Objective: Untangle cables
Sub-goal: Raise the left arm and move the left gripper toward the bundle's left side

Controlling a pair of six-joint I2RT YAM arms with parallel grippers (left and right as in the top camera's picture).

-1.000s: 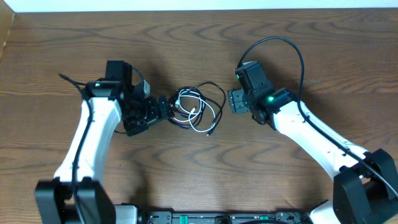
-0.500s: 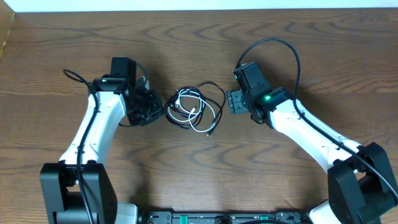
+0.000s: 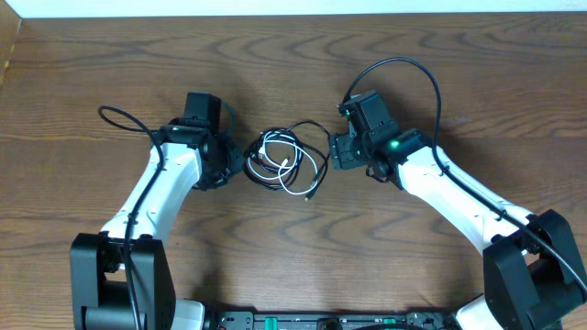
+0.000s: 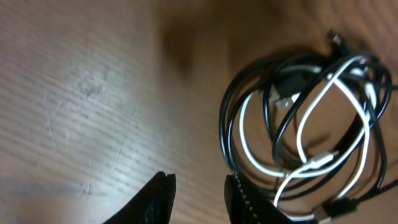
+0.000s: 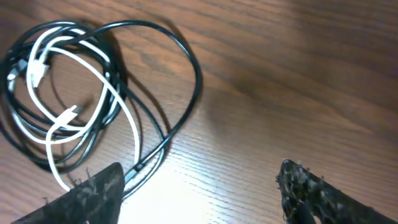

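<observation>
Cables (image 3: 289,160) sit in one tangled bunch, nothing grabbed yet, so I'd call this the approach. Left gripper (image 4: 199,194) is just left of them, slightly open and empty. Right gripper (image 5: 199,186) gapes wide on the right. Next, probably pinch one strand each.

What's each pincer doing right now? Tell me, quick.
Left pincer: open a little, holding nothing.
Right pincer: wide open, holding nothing.
</observation>
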